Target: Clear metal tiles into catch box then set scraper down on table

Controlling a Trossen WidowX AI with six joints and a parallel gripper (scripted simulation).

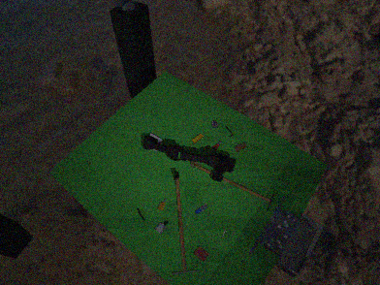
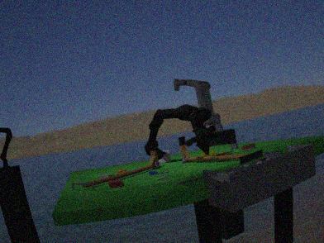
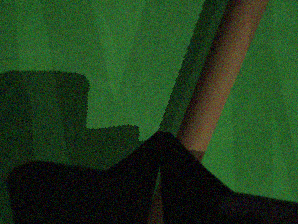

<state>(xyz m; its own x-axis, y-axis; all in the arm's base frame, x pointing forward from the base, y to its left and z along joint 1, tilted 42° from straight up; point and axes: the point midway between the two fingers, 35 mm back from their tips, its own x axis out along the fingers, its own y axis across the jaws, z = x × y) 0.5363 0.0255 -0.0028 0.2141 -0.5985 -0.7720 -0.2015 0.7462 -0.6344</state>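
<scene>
A long scraper with a wooden handle [image 1: 244, 189] [image 2: 225, 158] [image 3: 225, 72] lies low over the green table, its dark head [image 2: 251, 156] near the catch box [image 1: 291, 242] [image 2: 264, 182]. My gripper [image 1: 217, 175] [image 2: 205, 153] [image 3: 162, 138] is shut, tips together, with only a sliver of the handle visible between the fingers. It points down over the handle, which passes behind the fingers in the wrist view. Whether the tips touch it, I cannot tell. Pale specks show in the box, perhaps tiles. The steel plate and any tiles on it cannot be made out in this dim light.
Another long wooden-handled tool [image 1: 180, 223] [image 2: 120, 174] lies on the green table [image 1: 111, 145] [image 2: 83, 207]. A red block [image 1: 201, 253] [image 2: 116, 183], a blue piece [image 1: 201, 209] [image 2: 155, 173], a yellow piece [image 1: 197, 138] and several other small things are scattered about.
</scene>
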